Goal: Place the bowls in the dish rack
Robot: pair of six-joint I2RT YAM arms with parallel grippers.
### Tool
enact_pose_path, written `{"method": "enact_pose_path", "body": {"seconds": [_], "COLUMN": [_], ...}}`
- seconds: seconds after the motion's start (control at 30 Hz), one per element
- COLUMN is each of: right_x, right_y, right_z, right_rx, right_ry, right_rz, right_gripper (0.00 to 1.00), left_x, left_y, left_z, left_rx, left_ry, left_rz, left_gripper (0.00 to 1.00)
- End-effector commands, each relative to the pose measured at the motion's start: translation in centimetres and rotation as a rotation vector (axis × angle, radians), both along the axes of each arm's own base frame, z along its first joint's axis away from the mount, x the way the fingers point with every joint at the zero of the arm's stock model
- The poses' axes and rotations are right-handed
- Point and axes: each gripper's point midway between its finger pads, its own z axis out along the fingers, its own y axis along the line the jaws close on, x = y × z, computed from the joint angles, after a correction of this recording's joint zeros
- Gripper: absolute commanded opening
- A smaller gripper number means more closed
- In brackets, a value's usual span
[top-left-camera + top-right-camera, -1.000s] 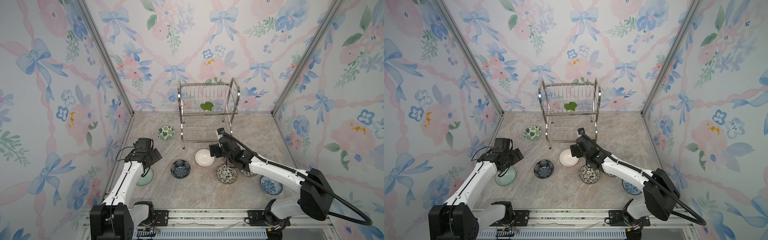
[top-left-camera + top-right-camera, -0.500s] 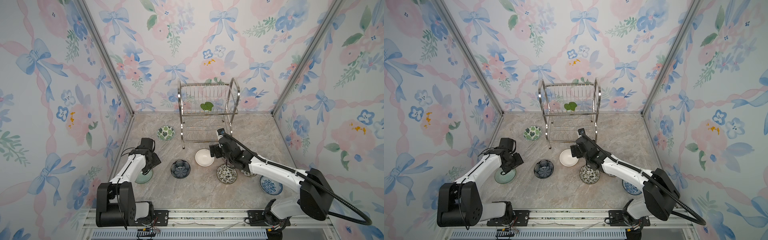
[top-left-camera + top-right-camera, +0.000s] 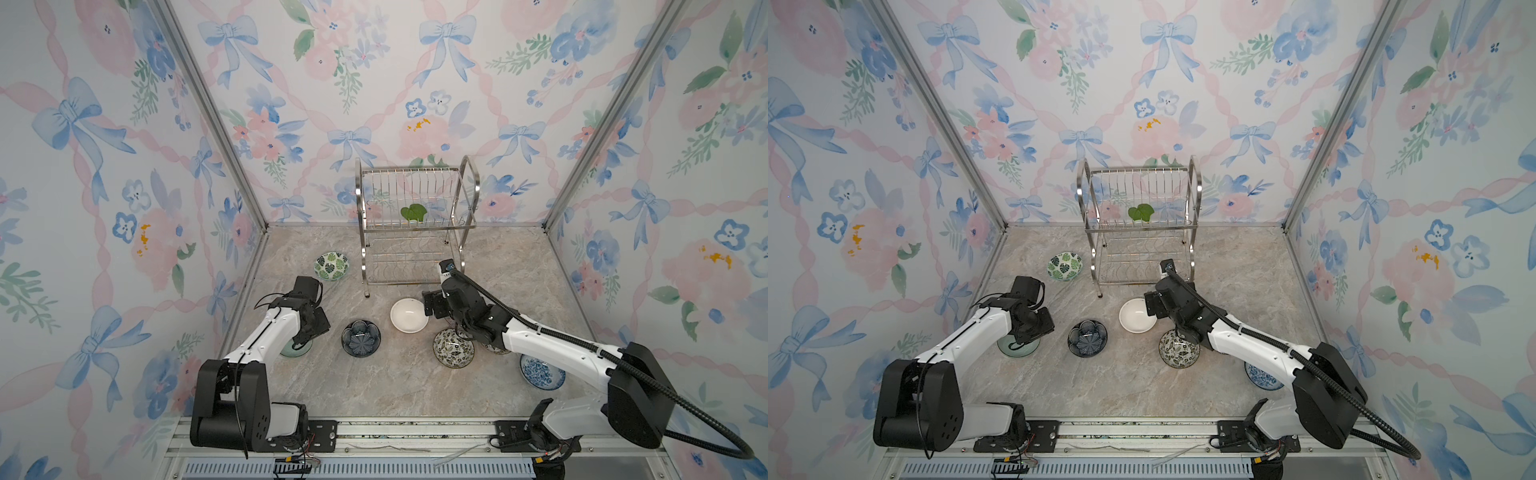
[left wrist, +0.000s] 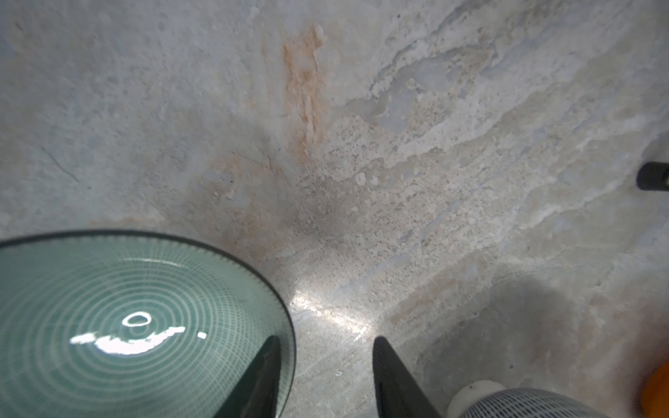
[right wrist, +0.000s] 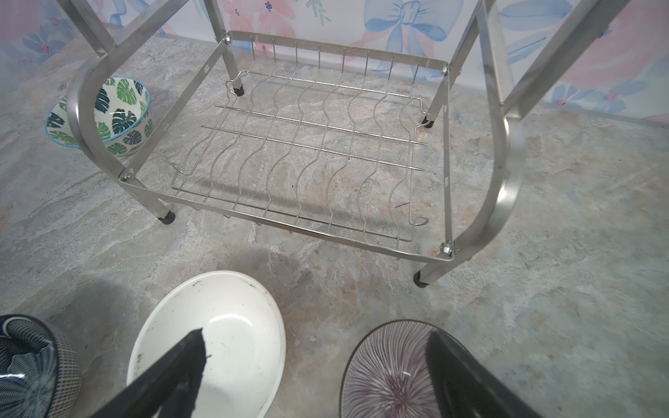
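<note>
The dish rack (image 3: 415, 227) (image 5: 510, 170) stands at the back with no bowls in it. My left gripper (image 4: 325, 362) is open low over a teal ringed bowl (image 4: 126, 325) (image 3: 296, 352), one finger inside the rim and the other outside, apart from it. Also open, my right gripper (image 5: 315, 347) (image 3: 432, 305) has one finger over the white bowl (image 5: 217, 343) (image 3: 409, 316) and the other over the purple-lined bowl (image 5: 391, 376). On the floor lie the green-leaf bowl (image 3: 331, 266), the dark blue flower bowl (image 3: 360, 338), a black-white leaf bowl (image 3: 453, 348) and the blue-white floral bowl (image 3: 540, 372).
A green leaf-shaped item (image 3: 413, 213) sits on the rack's upper tier. Flowered walls close in the marble floor (image 3: 395, 386) on three sides, and a metal rail (image 3: 374, 430) runs along the front. Another bowl is mostly hidden under my right arm.
My left gripper has come down over the teal bowl and its jaws have narrowed around the rim. The right arm has barely moved.
</note>
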Motion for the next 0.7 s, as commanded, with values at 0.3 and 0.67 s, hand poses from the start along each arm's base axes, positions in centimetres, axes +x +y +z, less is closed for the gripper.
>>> {"method": "enact_pose_path", "body": {"seconds": [0.3, 0.67], "right_x": [-0.1, 0.1], "right_y": [-0.4, -1.2], "right_z": [-0.3, -0.9], "right_rx": [0.011, 0.024], "right_ry": [-0.010, -0.006], "right_rz": [-0.018, -0.027], "right_gripper": [0.97, 0.97], "left_x": [-0.4, -1.6], "left_y": [2.8, 6.9], "left_z": [1.8, 0.7], "left_rx": [0.049, 0.118], "left_ry": [-0.020, 0.057], "left_rz": [0.093, 0.242], "left_gripper": [0.47, 0.49]}}
